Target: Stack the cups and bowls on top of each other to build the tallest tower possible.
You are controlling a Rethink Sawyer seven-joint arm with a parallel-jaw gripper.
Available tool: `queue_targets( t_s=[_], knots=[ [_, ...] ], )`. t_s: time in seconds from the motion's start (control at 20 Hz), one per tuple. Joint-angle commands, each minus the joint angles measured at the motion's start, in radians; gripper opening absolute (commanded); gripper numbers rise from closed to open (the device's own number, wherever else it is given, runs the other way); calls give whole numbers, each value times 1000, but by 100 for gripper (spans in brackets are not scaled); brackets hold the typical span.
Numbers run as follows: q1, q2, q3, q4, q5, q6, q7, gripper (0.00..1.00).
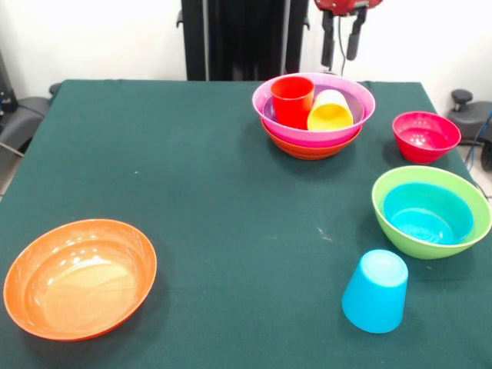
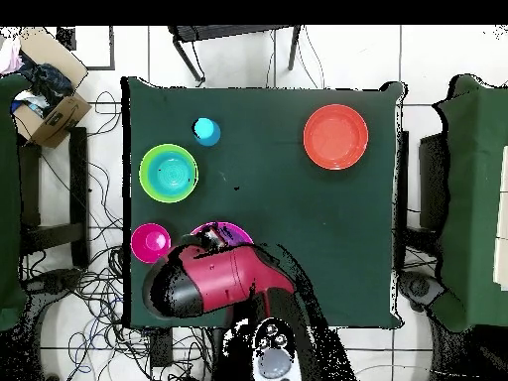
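Note:
The tower stands at the far side of the table: an orange bowl (image 1: 311, 151) lowest, a magenta bowl (image 1: 306, 138) in it, and a purple bowl (image 1: 357, 102) nested inside. A red cup (image 1: 292, 100) stands upright in it, and a yellow cup (image 1: 330, 114) lies tilted beside the red one. My gripper (image 1: 340, 60) hangs open and empty just above and behind the tower. A light blue cup (image 1: 375, 290) stands upside down near the front. A small blue bowl (image 1: 427, 214) sits in the lime green bowl (image 1: 461, 181). A small crimson bowl (image 1: 425, 137) and a second orange bowl (image 1: 81, 277) stand alone.
In the overhead view my arm (image 2: 218, 278) covers most of the tower (image 2: 220, 234); the green bowl (image 2: 151, 159), crimson bowl (image 2: 151, 242), blue cup (image 2: 206, 130) and orange bowl (image 2: 335, 137) show. Chairs and a cardboard box (image 2: 48, 104) surround the table.

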Motion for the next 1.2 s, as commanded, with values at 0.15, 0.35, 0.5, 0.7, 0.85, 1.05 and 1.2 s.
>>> queue_targets(
  t_s=[0.15,0.35,0.5,0.7,0.85,1.05,1.2],
  knots=[
    [49,286,-105,-139,120,-221,348,100],
    [76,366,-155,-206,216,-220,423,100],
    [135,394,-229,-276,296,-145,487,100],
    [168,398,-280,-354,358,-28,543,100],
    [169,392,-279,-389,397,21,588,100],
    [150,364,-246,-379,427,39,627,100],
    [161,356,-238,-380,431,45,639,100]
  ],
)
